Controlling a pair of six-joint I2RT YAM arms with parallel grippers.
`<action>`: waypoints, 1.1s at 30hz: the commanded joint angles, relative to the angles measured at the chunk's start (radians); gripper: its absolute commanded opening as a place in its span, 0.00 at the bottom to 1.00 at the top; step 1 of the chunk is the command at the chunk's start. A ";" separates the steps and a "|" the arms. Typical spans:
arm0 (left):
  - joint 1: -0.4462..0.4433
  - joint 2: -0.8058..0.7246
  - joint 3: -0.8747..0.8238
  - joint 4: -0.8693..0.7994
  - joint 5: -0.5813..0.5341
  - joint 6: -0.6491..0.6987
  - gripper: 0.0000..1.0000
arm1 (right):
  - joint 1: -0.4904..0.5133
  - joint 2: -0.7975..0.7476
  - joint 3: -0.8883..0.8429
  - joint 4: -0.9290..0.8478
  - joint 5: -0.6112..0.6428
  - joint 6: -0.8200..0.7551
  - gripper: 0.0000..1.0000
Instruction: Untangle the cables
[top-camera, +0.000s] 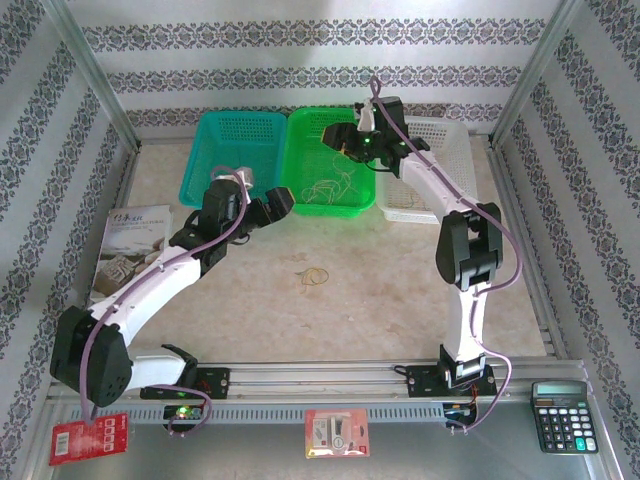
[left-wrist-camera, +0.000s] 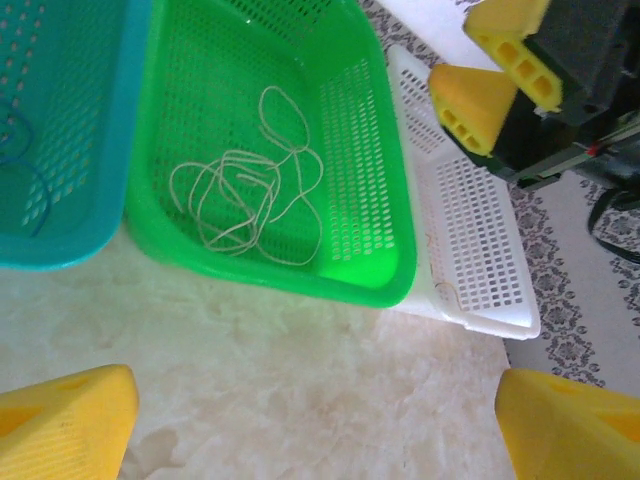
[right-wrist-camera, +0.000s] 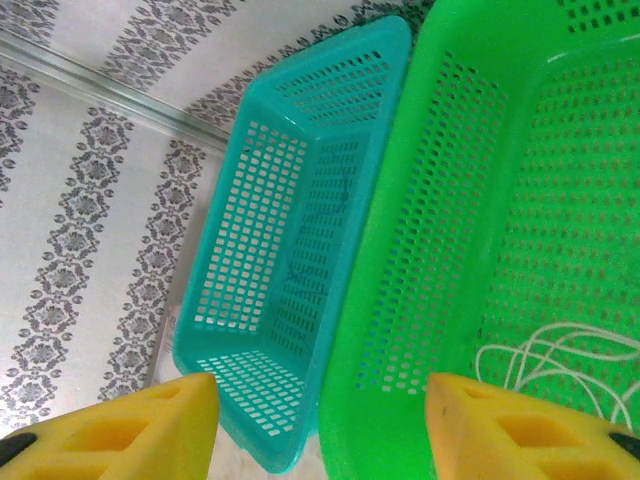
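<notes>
Lying in a loose whitish tangle, the cables (left-wrist-camera: 245, 205) rested in the green basket (left-wrist-camera: 380, 290), between a teal basket (left-wrist-camera: 90, 245) and a white basket (left-wrist-camera: 490, 290), with one tan loop (top-camera: 316, 277) apart on the worktop (top-camera: 400, 300). The left end effector (top-camera: 278, 205) hovered near the green basket's front, jaws spread and empty; the right end effector (top-camera: 348, 142) hung above its far end, likewise spread and empty.

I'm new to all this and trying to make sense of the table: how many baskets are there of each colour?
Teal basket: 1
Green basket: 1
White basket: 1
Total: 3
</notes>
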 joint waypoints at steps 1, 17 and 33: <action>0.017 -0.031 0.035 -0.094 -0.020 -0.014 0.93 | -0.001 -0.097 -0.022 -0.048 0.019 -0.021 0.57; 0.031 -0.066 -0.117 -0.119 0.014 -0.025 0.94 | 0.209 -0.385 -0.378 -0.151 0.112 -0.110 0.54; 0.097 -0.061 -0.218 -0.054 -0.147 -0.197 0.94 | 0.458 -0.394 -0.667 -0.105 0.194 -0.237 0.55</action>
